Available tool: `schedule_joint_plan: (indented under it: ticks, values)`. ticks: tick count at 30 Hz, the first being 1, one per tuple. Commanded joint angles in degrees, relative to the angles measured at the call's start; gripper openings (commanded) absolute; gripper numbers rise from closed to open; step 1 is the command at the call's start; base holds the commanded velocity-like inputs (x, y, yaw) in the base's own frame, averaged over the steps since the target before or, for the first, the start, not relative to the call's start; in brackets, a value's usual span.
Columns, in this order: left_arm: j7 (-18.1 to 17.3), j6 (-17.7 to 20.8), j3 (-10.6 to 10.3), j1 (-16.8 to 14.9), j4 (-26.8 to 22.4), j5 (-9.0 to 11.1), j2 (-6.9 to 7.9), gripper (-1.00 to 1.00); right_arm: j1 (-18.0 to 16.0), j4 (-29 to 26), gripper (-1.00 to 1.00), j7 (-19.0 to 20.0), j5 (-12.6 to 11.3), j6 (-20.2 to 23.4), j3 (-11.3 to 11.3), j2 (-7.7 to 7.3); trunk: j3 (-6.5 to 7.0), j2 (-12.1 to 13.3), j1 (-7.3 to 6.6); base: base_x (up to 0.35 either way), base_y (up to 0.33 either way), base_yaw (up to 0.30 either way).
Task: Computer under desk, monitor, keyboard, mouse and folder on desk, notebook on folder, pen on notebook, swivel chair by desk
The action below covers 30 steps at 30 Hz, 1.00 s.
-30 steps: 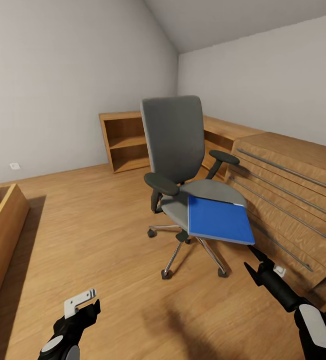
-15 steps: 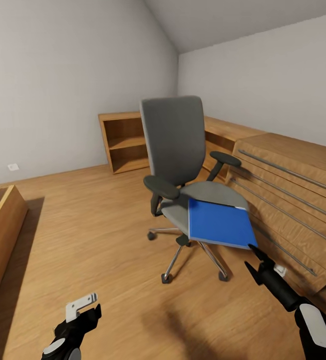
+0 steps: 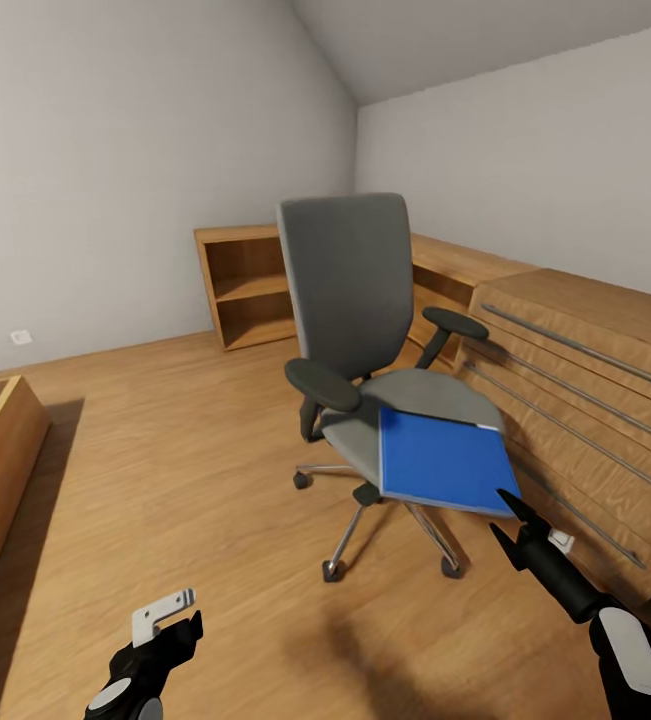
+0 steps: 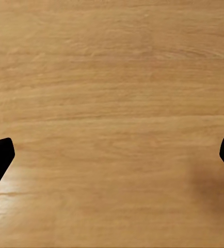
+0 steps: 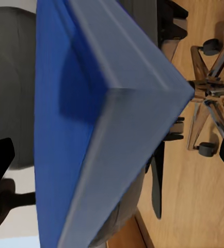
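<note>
Folder (image 3: 442, 463): blue, flat on chair (image 3: 365, 300) seat, front corner overhanging.
R gripper (image 3: 510, 520): fingers apart, just short of that corner, not touching.
L gripper (image 3: 170, 622): fingers apart over floor (image 4: 112, 103), idle.
Approach: I line jaws w/ folder edge, one finger above, one below, then close.

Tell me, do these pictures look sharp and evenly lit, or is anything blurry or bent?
Head view: soft even light, a dark shadow on the wooden floor in front of the swivel chair, wall lines slightly bowed. Right wrist view: the folder looms close, its near corner soft. Left wrist view: clear wood grain, a faint shadow patch.
</note>
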Motion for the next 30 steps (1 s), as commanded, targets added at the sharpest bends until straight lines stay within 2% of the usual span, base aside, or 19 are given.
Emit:
schedule_joint_plan:
  ticks: [1,9,10,20,30]
  values:
    - [0.34,0.14,0.03,0.0,-0.09,0.6,-0.03,1.0,-0.04,0.02,1.0,0.06,-0.13,0.42,-0.14,0.0,-0.04,-0.02,0.0,0.072,0.0,0.0]
    - [0.34,0.16,0.03,0.0,-0.05,0.61,-0.03,1.0,-0.04,0.02,1.0,0.04,-0.12,0.44,-0.14,-0.04,-0.04,-0.02,0.0,0.064,0.0,0.0]
    - [0.34,0.19,0.03,0.0,-0.02,0.61,-0.03,1.0,-0.04,0.02,-1.0,0.0,-0.12,0.42,-0.14,-0.04,-0.04,-0.02,0.0,0.017,0.0,0.0]
    - [0.31,0.21,0.0,0.0,-0.01,0.61,-0.03,1.0,-0.04,-0.07,-1.0,-0.03,-0.12,0.4,-0.14,-0.04,-0.04,-0.02,0.0,0.003,0.0,0.0]
    - [0.65,0.21,-0.36,0.0,-0.01,0.55,-0.03,1.0,-0.04,-1.83,-1.0,0.16,-0.12,0.35,-0.22,0.15,2.18,0.12,-0.26,0.0,0.0,0.0]
